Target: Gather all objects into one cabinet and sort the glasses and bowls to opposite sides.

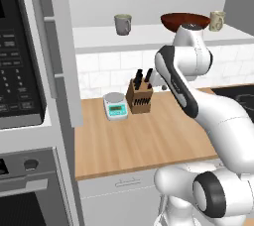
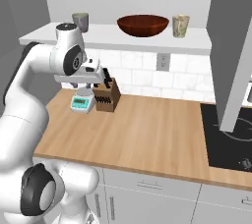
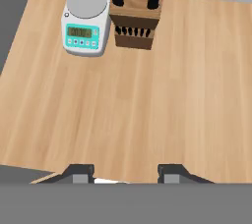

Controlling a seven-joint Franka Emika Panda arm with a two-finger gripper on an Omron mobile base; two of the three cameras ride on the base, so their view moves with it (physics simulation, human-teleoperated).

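On the white shelf floor of the open wall cabinet (image 2: pixel 113 39) stand a grey mug (image 1: pixel 122 24) at the left, a wide dark red-brown bowl (image 2: pixel 142 25) in the middle and a cream mug (image 2: pixel 180 25) at the right. In the left base view the bowl (image 1: pixel 173 20) is partly hidden behind my arm and the cream mug (image 1: pixel 217 20) stands beside it. My gripper (image 3: pixel 126 173) points down over the wooden counter, below the shelf and near the knife block. Its fingertips (image 3: pixel 81 172) stand apart with nothing between them.
A knife block (image 3: pixel 135 16) and a kitchen scale (image 3: pixel 86 21) sit at the back of the counter (image 2: pixel 147 129). A microwave (image 1: pixel 15 56) and an oven are on the left and a black cooktop (image 2: pixel 229 134) on the right. Grey cabinet doors (image 2: pixel 234 46) hang open.
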